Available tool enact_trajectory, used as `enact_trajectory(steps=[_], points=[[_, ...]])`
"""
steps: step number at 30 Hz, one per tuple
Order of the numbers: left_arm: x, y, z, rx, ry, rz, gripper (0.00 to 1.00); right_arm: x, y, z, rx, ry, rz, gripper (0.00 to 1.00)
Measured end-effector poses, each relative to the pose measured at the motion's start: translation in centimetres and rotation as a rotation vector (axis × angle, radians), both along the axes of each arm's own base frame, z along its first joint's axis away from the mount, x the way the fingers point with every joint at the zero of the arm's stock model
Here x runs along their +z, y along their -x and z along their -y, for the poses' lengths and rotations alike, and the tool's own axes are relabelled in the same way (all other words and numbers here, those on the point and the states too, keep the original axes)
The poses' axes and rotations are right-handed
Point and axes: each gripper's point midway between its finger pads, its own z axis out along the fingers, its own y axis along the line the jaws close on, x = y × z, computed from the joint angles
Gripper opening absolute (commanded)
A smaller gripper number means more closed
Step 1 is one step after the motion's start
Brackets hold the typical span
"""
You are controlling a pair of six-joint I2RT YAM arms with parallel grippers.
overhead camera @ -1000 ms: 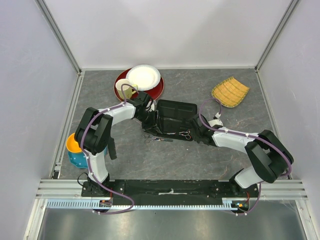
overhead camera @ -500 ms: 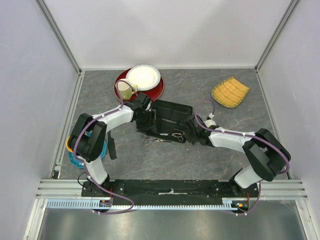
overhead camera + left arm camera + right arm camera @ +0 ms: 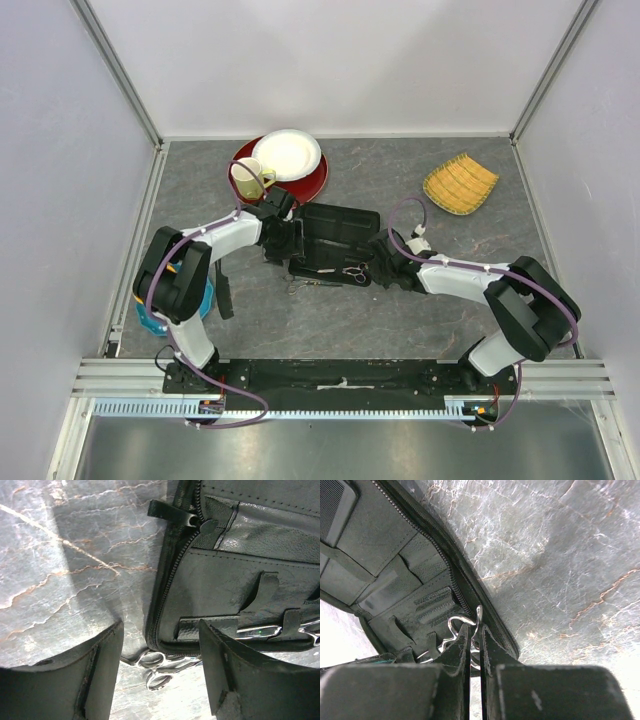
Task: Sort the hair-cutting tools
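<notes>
Scissors [image 3: 354,270] lie crosswise on case [image 3: 335,222], rings pinched by right claw [image 3: 475,629]; left claw [image 3: 160,625] wide.

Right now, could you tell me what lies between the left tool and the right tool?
The open black case, with scissors on it, as the top view shows.

1. Tabletop [image 3: 65,555]: grey stone-look, pale and rusty veins, smooth, slight sheen.
2. Case [image 3: 220,580]: black; leather-like panels, faintly glossy, stitched; woven cloth pockets, matt; zip teeth dull.
3. Scissors [image 3: 159,662]: bright silver metal, polished, sharp glints.
4. Left fingers [image 3: 250,680]: black plastic, matt, scuffed at edges.
</notes>
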Motion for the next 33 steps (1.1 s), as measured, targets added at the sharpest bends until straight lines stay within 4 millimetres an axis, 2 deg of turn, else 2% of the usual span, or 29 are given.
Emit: enact_trajectory(steps=[4,12,19,21,22,25,28,33], points=[[0.1,0.1,0.6,-0.010,0.039,-0.014,0.60,0.2,-0.1,-0.2,0.020,0.006,0.004,0.07],[0.1,0.9,2.1,-0.045,0.126,-0.058,0.58,2.0,-0.9,-1.4,0.067,-0.008,0.019,0.09],[0.1,1.4,3.0,-0.067,0.176,-0.077,0.58,1.2,-0.4,-0.9,0.064,0.018,-0.012,0.11],[0.2,1.5,3.1,-0.070,0.182,-0.080,0.58,1.0,-0.4,-0.7,0.060,0.025,-0.016,0.16],[0.2,1.5,3.2,-0.073,0.187,-0.082,0.59,0.9,-0.4,-0.6,0.057,0.028,-0.017,0.26],[0.2,1.6,3.7,-0.085,0.205,-0.086,0.60,0.4,0.2,0.3,0.049,0.036,-0.031,0.45],[0.3,1.8,4.4,-0.104,0.232,-0.088,0.61,0.6,0.7,1.0,0.041,0.029,-0.027,0.57],[0.6,2.2,6.1,-0.149,0.290,-0.091,0.65,2.4,0.5,2.4,0.032,0.038,0.019,0.65]])
